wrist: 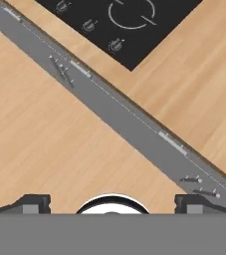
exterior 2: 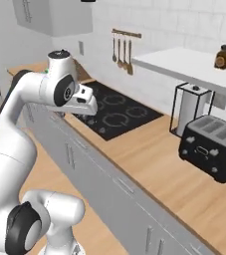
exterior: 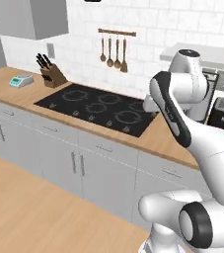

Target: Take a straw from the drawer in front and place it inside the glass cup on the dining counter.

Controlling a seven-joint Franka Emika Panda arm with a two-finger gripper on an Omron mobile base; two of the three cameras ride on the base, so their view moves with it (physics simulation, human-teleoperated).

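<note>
Then, the wood-topped counter (exterior: pixel 172 143) ran across the scene, with pale grey cabinet fronts beneath its edge. A black stovetop (exterior: pixel 101 106) lay set into it. Under the stovetop's right end a drawer (exterior: pixel 106 148) sat fully shut, its slim bar handle flush along the front; which drawer the task meant could not be told. A black toaster (exterior 2: pixel 214 144) stood further right. The gripper (wrist: pixel 112 203) hung above the cabinet line, fingertips spread wide, holding nothing.

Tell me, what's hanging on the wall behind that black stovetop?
Behind the stovetop, four wooden utensils hang from a rail on white tile. A shelf runs along the wall further right.
</note>
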